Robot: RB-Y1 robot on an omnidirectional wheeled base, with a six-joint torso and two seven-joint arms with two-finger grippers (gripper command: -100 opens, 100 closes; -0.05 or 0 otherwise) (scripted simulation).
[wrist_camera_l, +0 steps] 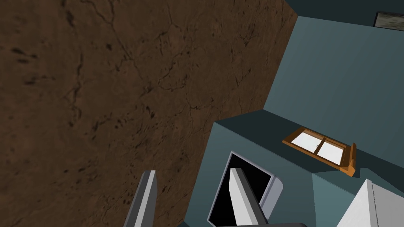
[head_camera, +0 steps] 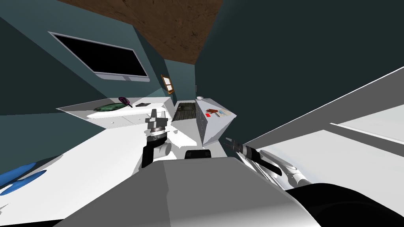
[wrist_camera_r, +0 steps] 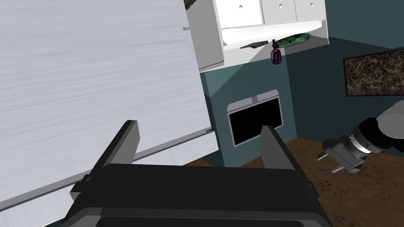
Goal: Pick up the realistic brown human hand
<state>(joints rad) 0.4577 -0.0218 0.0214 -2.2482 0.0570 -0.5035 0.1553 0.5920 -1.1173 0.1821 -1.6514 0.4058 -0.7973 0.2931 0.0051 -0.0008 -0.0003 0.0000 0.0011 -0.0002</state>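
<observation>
The left claw holds its two fingers apart. Behind them lie a brown cracked surface, teal walls and an orange-framed window.

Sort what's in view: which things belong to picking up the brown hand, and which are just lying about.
For the job:
- brown hand, on the white cabinet
- left gripper, open
- right gripper, open

Lying about:
- red item and pale flat item, beside the hand
- small bowl
- purple brush
- green object

Teal walls, brown cracked ceiling, white counters, black screen, small wooden frame.
</observation>
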